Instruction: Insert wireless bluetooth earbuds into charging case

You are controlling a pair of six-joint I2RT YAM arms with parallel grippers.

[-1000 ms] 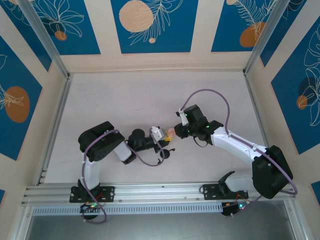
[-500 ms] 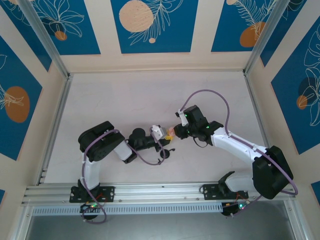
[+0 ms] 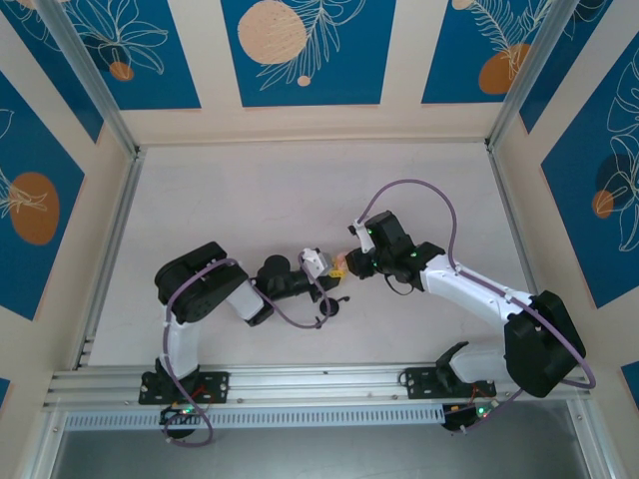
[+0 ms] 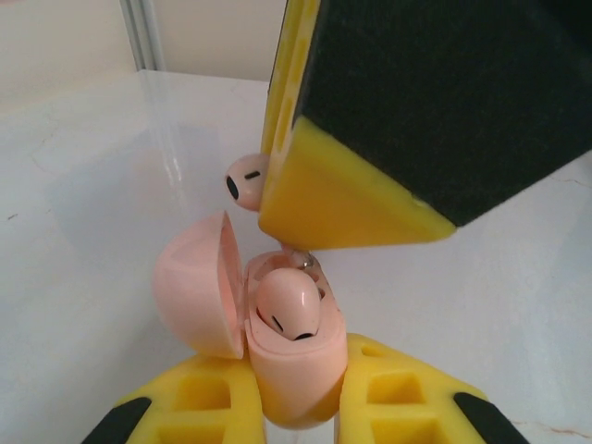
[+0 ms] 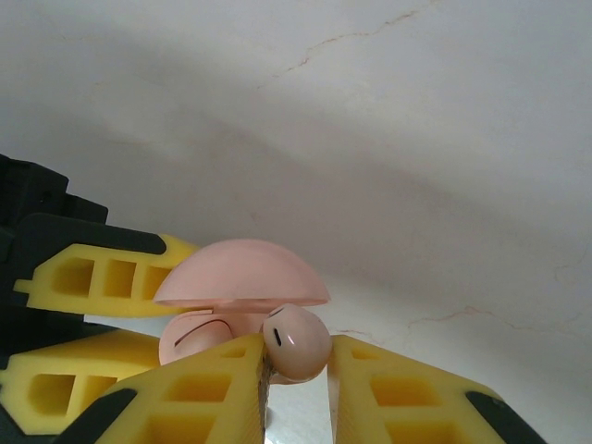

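White veined tabletop (image 5: pixel 416 139); glossy pale-pink earbud (image 5: pixel 298 342) near hinged-open pink case (image 4: pixel 291 388).

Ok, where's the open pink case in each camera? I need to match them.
Top external: pink case, mid-frame, tiny, between left gripper and right gripper.
Left wrist: bottom centre, lid swung left, clamped in the left jaws.
Right wrist: left of centre, behind the right jaws.
Shared landmark: loose pink earbud pinched by the right gripper, close to the case; too small to pick out from above.
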